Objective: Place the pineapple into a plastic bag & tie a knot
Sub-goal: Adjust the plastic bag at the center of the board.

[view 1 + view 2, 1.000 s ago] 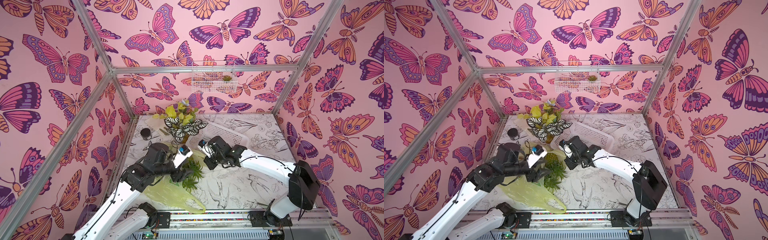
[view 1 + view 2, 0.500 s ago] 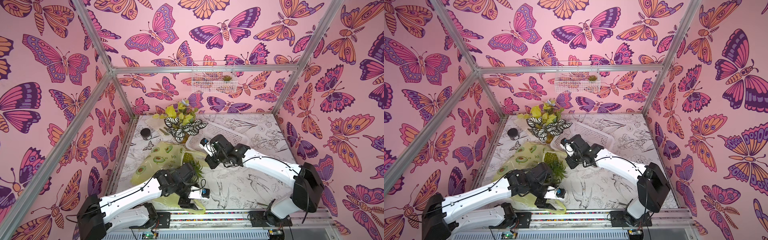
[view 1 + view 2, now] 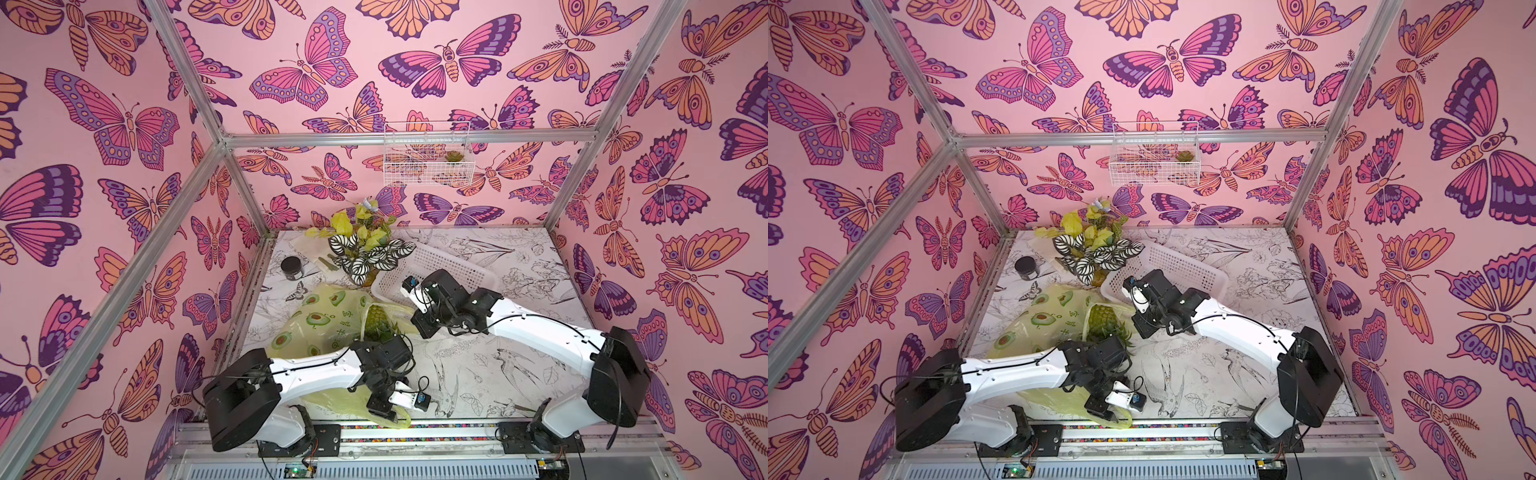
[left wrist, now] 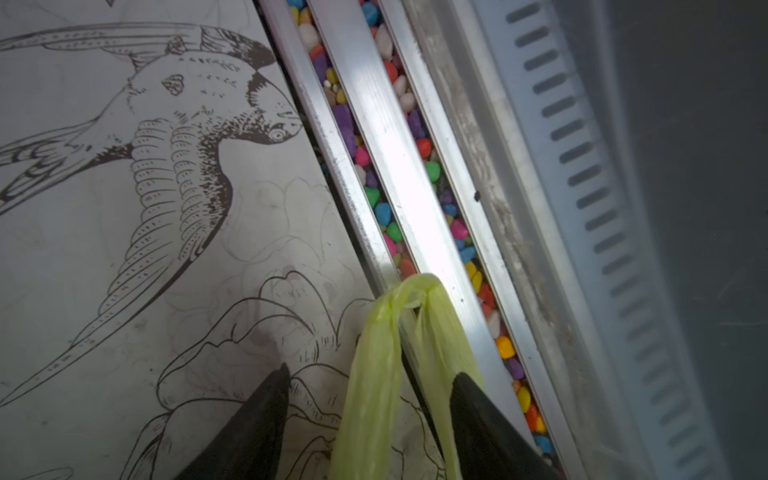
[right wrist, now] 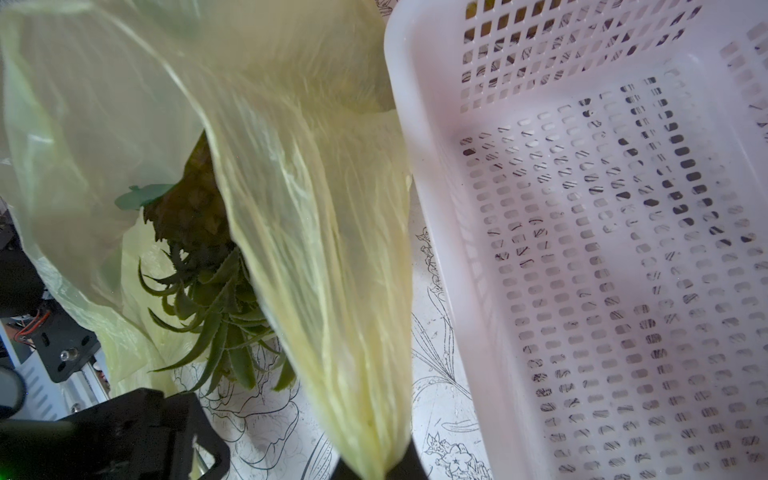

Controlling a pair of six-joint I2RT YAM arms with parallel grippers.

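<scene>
The right pincer (image 5: 376,469) is clamping one plastic bag (image 3: 324,316) handle (image 5: 332,291) taut over the pineapple (image 3: 376,320), the left pincer (image 4: 372,371) straddling the other, jaws apart, evidently for tying.

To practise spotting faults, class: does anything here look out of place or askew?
Yes. A handle loop of the plastic bag trails over the metal front rail, between the left hand's open fingers. The pineapple's leafy crown pokes out of the bag mouth.

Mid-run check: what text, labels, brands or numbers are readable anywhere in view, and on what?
Green printed characters on the plastic bag: too small and blurred to read in both top views.
On the white basket and the black jar: no text visible.
Nothing else legible in any view.
</scene>
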